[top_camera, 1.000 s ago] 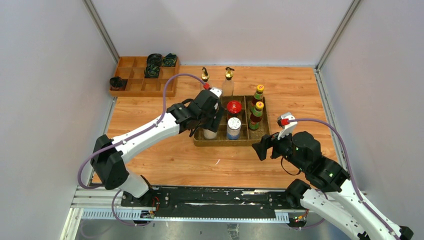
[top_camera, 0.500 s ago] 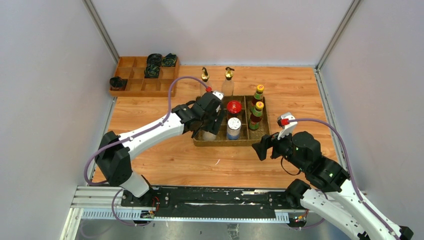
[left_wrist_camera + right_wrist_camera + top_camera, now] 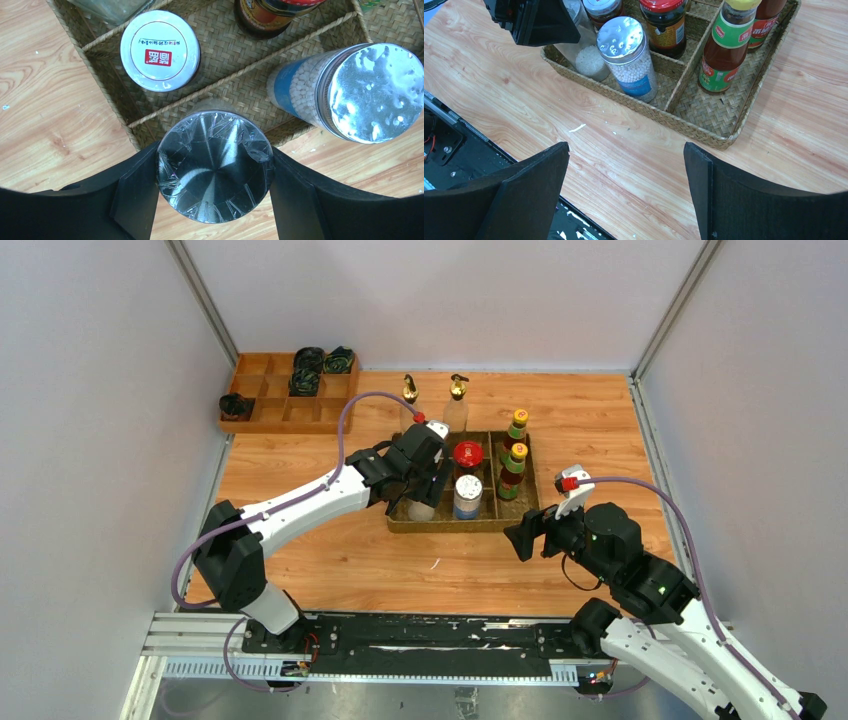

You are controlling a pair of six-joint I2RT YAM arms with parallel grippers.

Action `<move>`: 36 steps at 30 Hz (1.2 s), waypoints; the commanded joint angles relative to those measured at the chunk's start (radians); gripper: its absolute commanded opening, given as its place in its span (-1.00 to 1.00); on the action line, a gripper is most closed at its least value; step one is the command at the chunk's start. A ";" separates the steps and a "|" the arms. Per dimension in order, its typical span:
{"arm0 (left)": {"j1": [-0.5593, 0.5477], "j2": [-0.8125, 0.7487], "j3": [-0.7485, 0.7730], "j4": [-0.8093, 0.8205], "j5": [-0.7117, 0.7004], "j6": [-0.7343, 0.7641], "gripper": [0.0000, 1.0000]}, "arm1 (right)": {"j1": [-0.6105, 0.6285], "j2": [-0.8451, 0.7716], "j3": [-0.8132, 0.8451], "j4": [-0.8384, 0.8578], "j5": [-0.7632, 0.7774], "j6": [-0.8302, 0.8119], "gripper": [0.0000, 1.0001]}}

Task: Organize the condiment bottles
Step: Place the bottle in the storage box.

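Where the overhead camera looks down, table [image 3: 300, 470]: bare wood lies open along the left and lower parts of the frame; walls close it in at left, right and top.
Woven tray [image 3: 462, 526]: centre of frame, its near rim just above the right gripper [image 3: 525, 535].
Tray contents: red-lidded jar [image 3: 468, 454] above the blue-labelled shaker [image 3: 467, 495] in the middle; two sauce bottles [image 3: 514, 468] in the right-hand strip.
Gold-spouted bottles [image 3: 456, 412]: upright in the tray's far row.
Wooden box [image 3: 290, 427]: upper left corner, cloth bundles [image 3: 305, 382] in several cells.
Left gripper [image 3: 425, 490]: over the tray's lower left compartment.

Left wrist, left gripper [image 3: 215, 175]: fingers [image 3: 135, 195] pressed to both sides of the held shaker [image 3: 215, 172], which stands over the tray's corner compartment.
Neighbours: white-lidded jar [image 3: 160, 50] in the next cell at upper left; blue-labelled shaker [image 3: 370, 92] at right, in the same compartment.
Open room: plain wood fills the left of the frame.

Right wrist, right gripper [image 3: 624, 155]: fingers [image 3: 524, 195] spread wide, nothing between them, above bare wood short of the tray rim [image 3: 684, 127].
Tray: held shaker [image 3: 586, 57], showing white grains, beside the blue-labelled shaker [image 3: 629, 57]; sauce bottles [image 3: 724, 55] at upper right.
Edge: black base rail [image 3: 444, 145] at lower left.
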 commanded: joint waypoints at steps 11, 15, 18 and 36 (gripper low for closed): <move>-0.005 -0.014 0.004 0.003 -0.012 -0.003 0.42 | -0.007 -0.008 -0.014 -0.013 0.010 0.006 0.81; -0.005 -0.026 0.002 0.004 -0.013 -0.005 0.57 | -0.007 -0.010 -0.014 -0.013 0.008 0.007 0.81; -0.005 -0.037 0.008 0.001 -0.010 -0.001 0.62 | -0.007 -0.012 -0.013 -0.014 0.008 0.008 0.81; -0.005 -0.193 0.071 -0.104 -0.025 0.006 0.72 | -0.006 0.008 0.073 -0.086 0.028 0.025 0.80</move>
